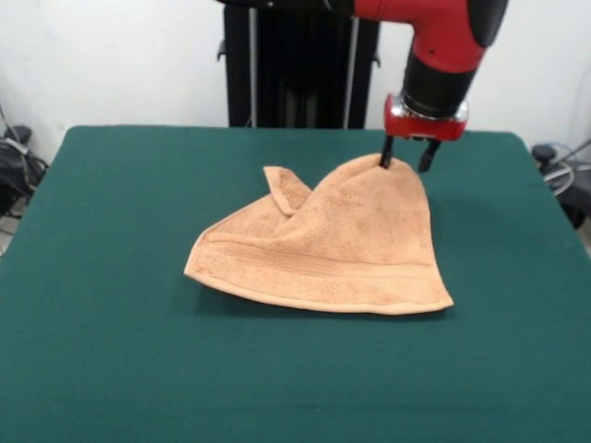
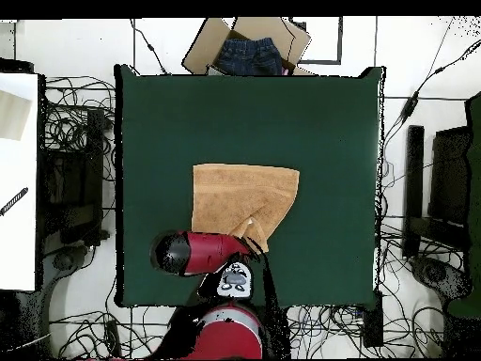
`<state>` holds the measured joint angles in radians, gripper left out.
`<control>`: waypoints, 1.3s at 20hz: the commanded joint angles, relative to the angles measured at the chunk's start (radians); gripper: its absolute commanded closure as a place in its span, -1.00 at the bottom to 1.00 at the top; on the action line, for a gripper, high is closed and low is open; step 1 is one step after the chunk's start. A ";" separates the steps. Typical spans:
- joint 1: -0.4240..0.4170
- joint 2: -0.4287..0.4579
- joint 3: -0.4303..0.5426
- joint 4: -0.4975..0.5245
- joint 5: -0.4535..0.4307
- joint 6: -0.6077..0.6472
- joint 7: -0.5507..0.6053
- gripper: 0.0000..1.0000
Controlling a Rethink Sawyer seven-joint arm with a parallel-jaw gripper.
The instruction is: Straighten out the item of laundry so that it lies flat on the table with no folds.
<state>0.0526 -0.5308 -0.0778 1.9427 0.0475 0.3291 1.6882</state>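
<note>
One peach towel (image 1: pixel 323 249) lies mid-table (image 1: pixel 111 351), its far edge lifted to a peak; one small corner curls up at left. One gripper (image 1: pixel 407 162), fingers open, one touching the peak

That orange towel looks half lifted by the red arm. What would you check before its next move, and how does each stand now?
1. Gripper holding the towel: one finger touches the raised peak; no firm hold, fingers open.
2. Towel flat: not ok, tented up with a corner flap folded over.
3. Towel fully on the table: ok.
4. Green surface around the towel to spread into: ok.
5. Front hem lying straight: ok.
</note>
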 commanded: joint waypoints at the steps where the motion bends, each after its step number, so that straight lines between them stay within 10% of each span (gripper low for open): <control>1: 0.010 0.006 0.001 0.049 0.072 -0.078 0.284 -1.00; 5: -0.008 -0.033 -0.004 0.076 0.066 -0.056 0.261 -1.00; 14: 0.004 -0.381 -0.080 -0.009 0.045 0.588 0.187 -1.00; 20: -0.037 -0.417 -0.049 -0.023 0.040 0.627 0.141 -1.00; 26: -0.081 -0.273 -0.015 -0.077 -0.005 0.420 0.151 -1.00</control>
<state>0.0104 -0.9053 -0.1376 1.9294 0.0518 0.8924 1.6882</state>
